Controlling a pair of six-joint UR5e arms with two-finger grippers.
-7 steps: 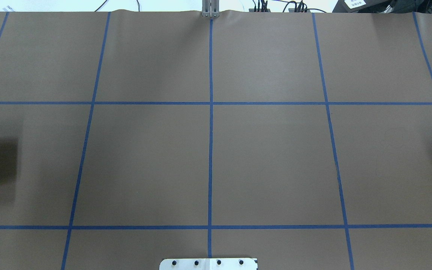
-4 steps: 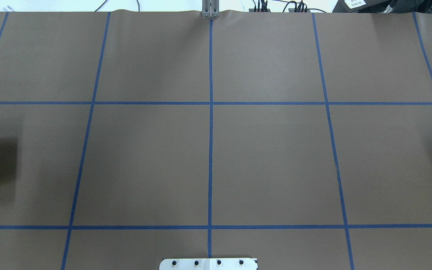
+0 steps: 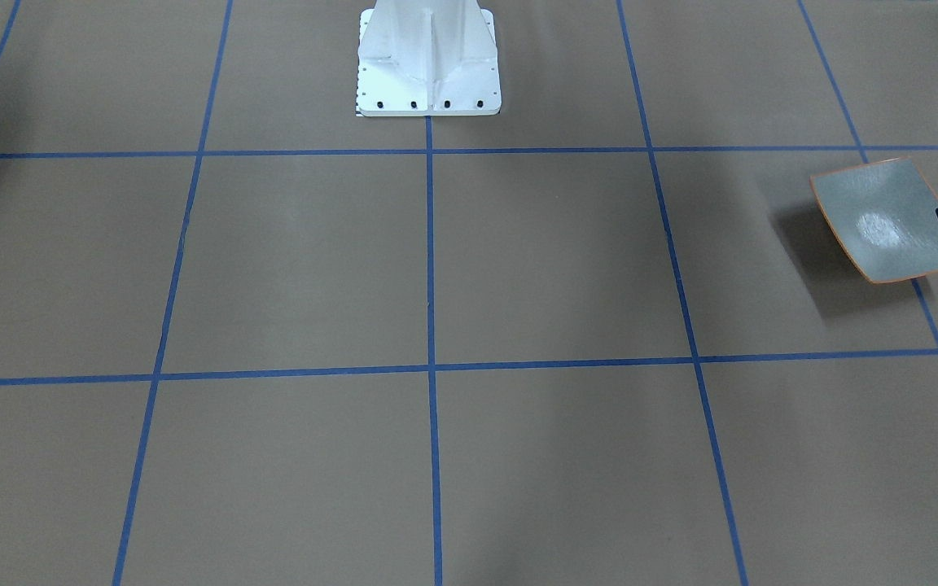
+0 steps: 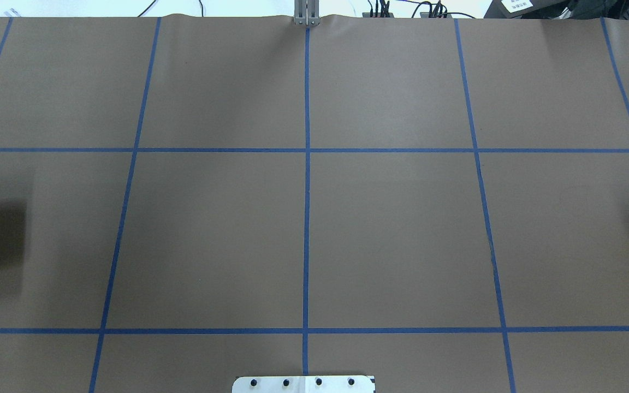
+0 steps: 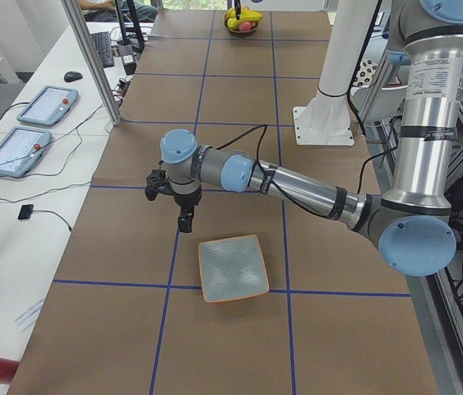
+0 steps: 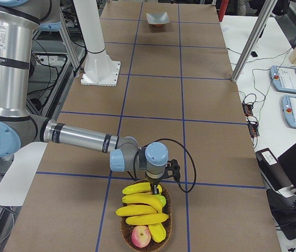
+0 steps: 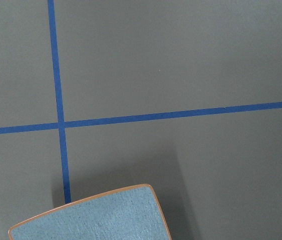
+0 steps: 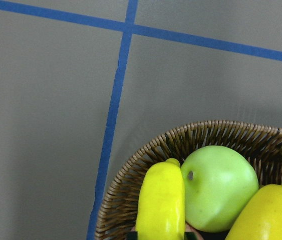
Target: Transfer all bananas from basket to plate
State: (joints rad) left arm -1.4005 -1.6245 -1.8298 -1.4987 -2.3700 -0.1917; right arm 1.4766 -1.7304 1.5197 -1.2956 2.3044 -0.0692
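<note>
Nothing is seen to have shifted overhead since the earlier frames. About five glossy yellow bananas (image 6: 142,199) are kept in the wicker basket (image 8: 130,180) at the table's (image 4: 402,218) right end. The grey-green, orange-rimmed plate (image 5: 233,267) is set at its left end. The right gripper (image 6: 153,188) is poised at the topmost banana, and the left gripper (image 5: 185,224) is hung near the plate. How far either pair of jaws is parted cannot be told.

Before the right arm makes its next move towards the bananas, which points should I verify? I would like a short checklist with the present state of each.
1. Plate bare, ready to receive: ok.
2. Bananas lie in the basket: ok.
3. Right gripper over the basket: ok.
4. Right gripper open: cannot tell.
5. Left gripper apart from the plate: ok.
6. Bananas free of other fruit: not ok, a green apple lies against one.
</note>
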